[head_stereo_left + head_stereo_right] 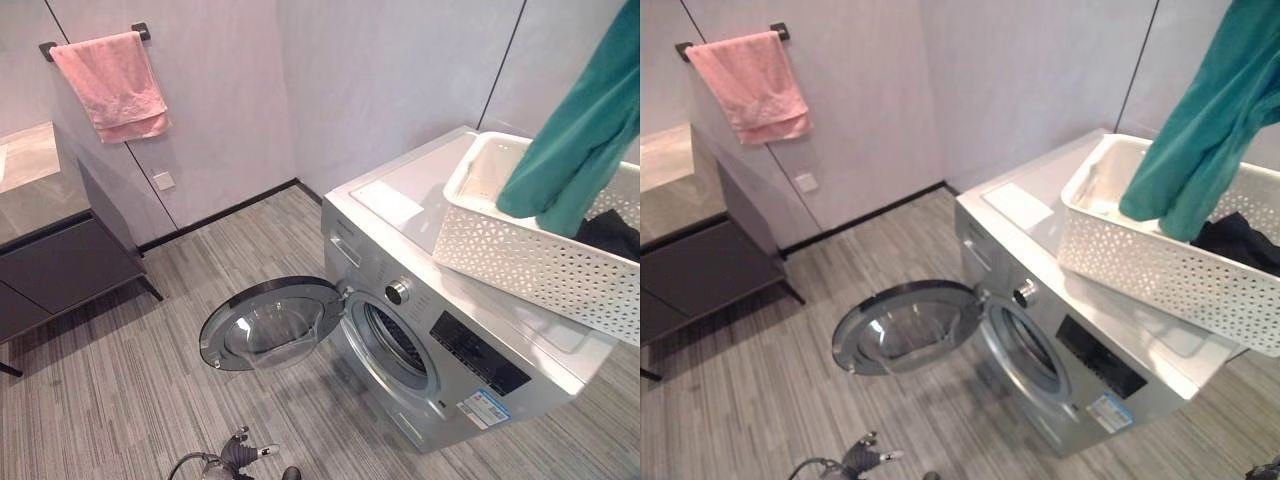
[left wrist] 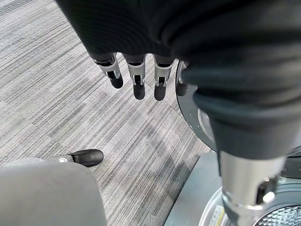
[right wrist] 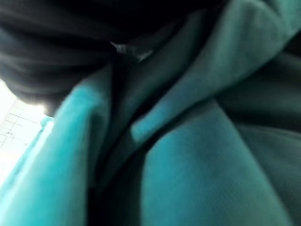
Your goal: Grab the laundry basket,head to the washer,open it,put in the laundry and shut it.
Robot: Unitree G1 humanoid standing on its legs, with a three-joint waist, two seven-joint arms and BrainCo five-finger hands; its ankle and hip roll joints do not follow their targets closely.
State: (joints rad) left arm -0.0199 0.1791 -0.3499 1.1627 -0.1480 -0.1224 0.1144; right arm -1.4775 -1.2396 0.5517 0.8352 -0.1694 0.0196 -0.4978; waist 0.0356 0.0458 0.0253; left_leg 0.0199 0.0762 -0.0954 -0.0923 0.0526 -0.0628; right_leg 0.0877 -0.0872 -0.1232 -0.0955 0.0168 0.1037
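**Operator:** On top of the washer [image 1: 470, 340], the white laundry basket [image 1: 520, 255] sat toward the right end of the lid, and a teal garment [image 1: 585, 130] hung up out of it with its lower end dangling inside the rim. A dark garment [image 1: 612, 235] lay in the basket beside it.

**Colleague:** Was the door open?

**Operator:** It was. The round door [image 1: 272, 325] lay swung wide to the left, so the drum opening [image 1: 392, 343] faced me unobstructed. I judged I was at the loading step, first piece lifted.

**Colleague:** What were the hands doing?

**Operator:** My left robot hand [image 2: 136, 77] hung low over the striped floor [image 1: 120, 380] near the door, fingers straight and relaxed, holding nothing. My right wrist view showed teal cloth pressed close under the dark cover. I could not tell how the right robot hand's fingers sat, though the hanging cloth suggested a hold.

**Colleague:** How would you have handled it?

**Operator:** I would have raised the garment until its tail cleared the basket rim, so it could not drag the basket along the lid. Then I would have carried it left and down to the opening and pushed it well in, leaving no fold across the door seal. A pink towel [image 1: 112, 85] hung on the wall rail, well apart.
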